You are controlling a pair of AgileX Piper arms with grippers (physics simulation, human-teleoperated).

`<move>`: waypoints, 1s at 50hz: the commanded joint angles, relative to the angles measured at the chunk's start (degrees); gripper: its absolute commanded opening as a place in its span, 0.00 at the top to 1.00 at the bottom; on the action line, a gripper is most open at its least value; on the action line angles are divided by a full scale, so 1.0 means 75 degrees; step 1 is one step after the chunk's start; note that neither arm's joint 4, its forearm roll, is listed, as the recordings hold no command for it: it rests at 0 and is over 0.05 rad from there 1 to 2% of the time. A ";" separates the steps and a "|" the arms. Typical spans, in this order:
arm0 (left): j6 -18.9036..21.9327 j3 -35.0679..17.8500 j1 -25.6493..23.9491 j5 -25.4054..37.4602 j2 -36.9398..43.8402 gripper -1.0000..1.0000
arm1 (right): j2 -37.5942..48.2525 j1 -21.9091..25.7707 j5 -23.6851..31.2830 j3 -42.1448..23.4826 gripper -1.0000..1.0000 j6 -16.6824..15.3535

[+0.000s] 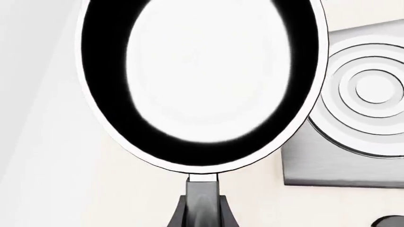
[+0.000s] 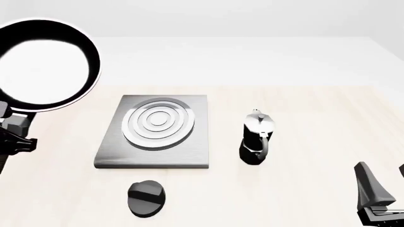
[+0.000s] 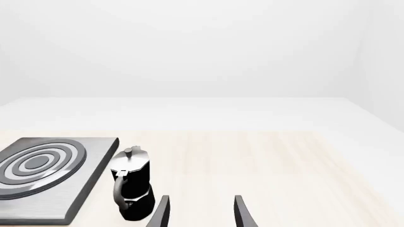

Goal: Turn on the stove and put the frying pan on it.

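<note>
Front view: frying pan (image 2: 44, 66) is up in the air at my left side, off the table (image 2: 303, 142), left of and beyond the stove (image 2: 154, 132), not over the rings. Pan is tipped so its inside faces the camera. My left gripper (image 1: 202, 208) has the pan's handle (image 1: 202, 196) between its fingers, pinched as far as I can tell; the left wrist view only shows the handle base running down into the gripper, so contact is likely but not crisp. Same view shows the stove just beside the pan's rim. Stove sits flat on the table, nothing on its rings. Knob (image 2: 146, 198) lies on the table just in front of the stove, apart from it. Moka pot (image 2: 256, 138) stands upright right of the stove, close by. My right gripper (image 3: 200, 210) is low, well away from the moka pot, right of the stove, fingers spread, holding nothing.
</note>
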 commanded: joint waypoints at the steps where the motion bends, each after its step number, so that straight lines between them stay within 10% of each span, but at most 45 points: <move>1: -0.0058 -0.0378 -0.0413 -0.0058 0.0143 1.00 | 0.0000 0.0000 0.0000 0.0000 0.00 0.0000; 50: -0.0077 -0.1778 -0.2189 -0.0394 0.2400 1.00 | 0.0000 0.0000 0.0000 0.0000 0.00 0.0000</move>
